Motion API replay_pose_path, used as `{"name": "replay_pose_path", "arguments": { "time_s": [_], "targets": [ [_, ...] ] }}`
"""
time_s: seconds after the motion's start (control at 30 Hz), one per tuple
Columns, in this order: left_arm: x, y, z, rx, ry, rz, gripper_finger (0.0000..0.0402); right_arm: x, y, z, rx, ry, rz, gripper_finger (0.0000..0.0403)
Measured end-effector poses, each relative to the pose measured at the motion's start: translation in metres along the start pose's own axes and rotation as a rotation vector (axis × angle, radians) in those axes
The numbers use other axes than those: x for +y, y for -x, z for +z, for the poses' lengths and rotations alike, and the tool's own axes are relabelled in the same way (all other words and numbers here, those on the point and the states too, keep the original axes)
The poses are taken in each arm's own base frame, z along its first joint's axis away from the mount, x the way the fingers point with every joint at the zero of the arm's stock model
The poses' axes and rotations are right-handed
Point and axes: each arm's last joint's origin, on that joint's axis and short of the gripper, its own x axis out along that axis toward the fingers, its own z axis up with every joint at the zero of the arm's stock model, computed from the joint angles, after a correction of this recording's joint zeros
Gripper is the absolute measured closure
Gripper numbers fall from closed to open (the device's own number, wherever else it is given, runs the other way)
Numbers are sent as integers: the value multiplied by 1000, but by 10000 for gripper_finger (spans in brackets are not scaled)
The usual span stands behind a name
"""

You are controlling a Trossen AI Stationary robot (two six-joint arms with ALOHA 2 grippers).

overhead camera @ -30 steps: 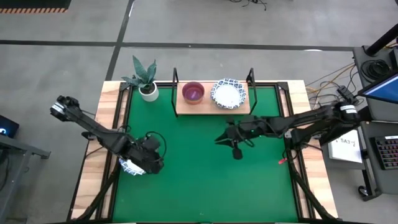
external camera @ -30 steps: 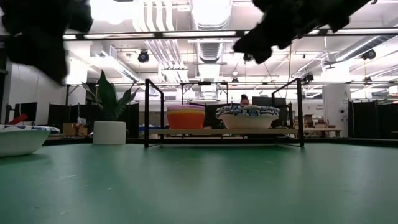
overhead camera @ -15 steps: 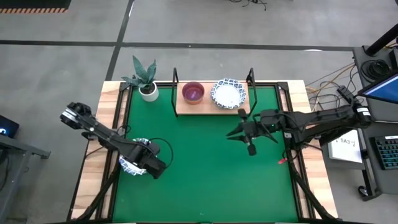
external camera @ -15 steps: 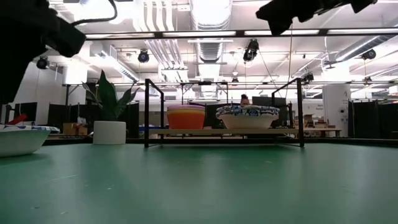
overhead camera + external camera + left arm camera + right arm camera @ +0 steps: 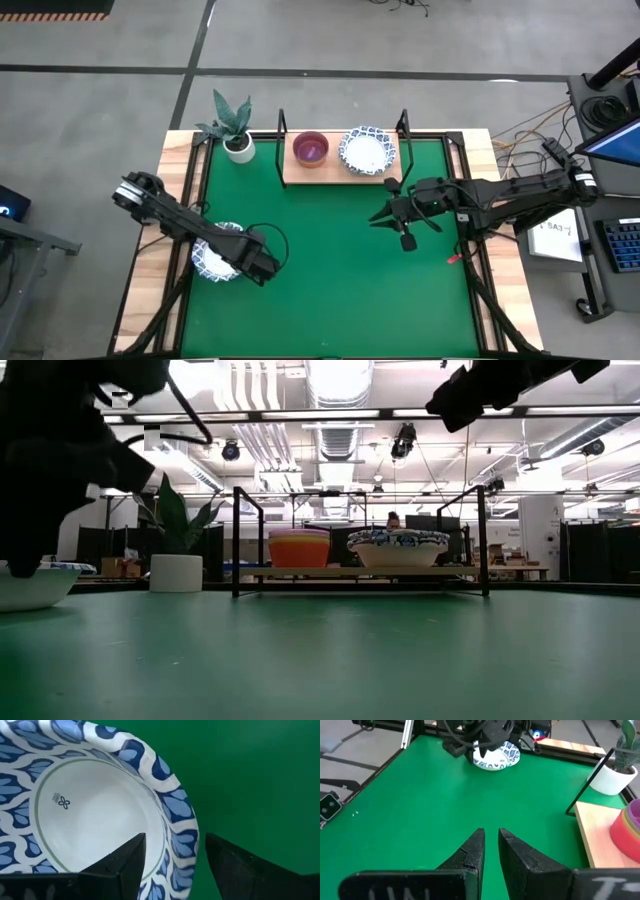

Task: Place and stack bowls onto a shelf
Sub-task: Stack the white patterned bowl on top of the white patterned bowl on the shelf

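Note:
A white bowl with a blue patterned rim (image 5: 212,262) rests on its base on the green table at the left; it also shows in the low view (image 5: 28,584). My left gripper (image 5: 175,857) is open over the bowl's right side. One finger (image 5: 125,865) is inside the bowl and the other (image 5: 240,870) is outside its rim (image 5: 182,840). I see no touch. My right gripper (image 5: 490,845) is shut and empty, above the table's right half (image 5: 385,215). The wooden shelf (image 5: 340,172) at the far edge carries a stack of coloured bowls (image 5: 311,149) and patterned white bowls (image 5: 367,150).
A white pot with a green plant (image 5: 235,135) stands left of the shelf at the far edge. The shelf's black uprights (image 5: 236,540) rise at its ends. Bare green table lies between the two arms (image 5: 320,260).
My left gripper has come down to the patterned bowl's rim. More of the bowl now shows from above. My right gripper has drawn back toward the table's right edge and risen.

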Motion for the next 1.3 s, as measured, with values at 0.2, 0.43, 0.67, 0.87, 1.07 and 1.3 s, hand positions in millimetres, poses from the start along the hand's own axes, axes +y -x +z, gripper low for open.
{"name": "replay_pose_path", "arguments": {
  "time_s": [0.2, 0.43, 0.67, 0.87, 1.07, 1.3],
  "targets": [
    [-7, -10, 1, 22, -57, 34, 261, 1, 5, -1, 13, -2, 2, 360],
    [-19, 20, 3, 134, -230, -15, 386, 3, 22, -3, 39, -28, 5, 360],
    [-45, 110, 12, -159, -678, -195, 398, 8, 44, -7, 48, -53, 13, 360],
    [-61, 191, 40, -725, -907, -88, 400, 12, 56, -14, 16, -46, 13, 360],
    [-76, 216, 82, -887, -1154, 146, 401, 13, 68, -16, -31, -36, 8, 360],
    [-77, 196, 171, -788, -1233, 338, 401, 16, 74, -19, -57, -20, 18, 360]
  ]
}}
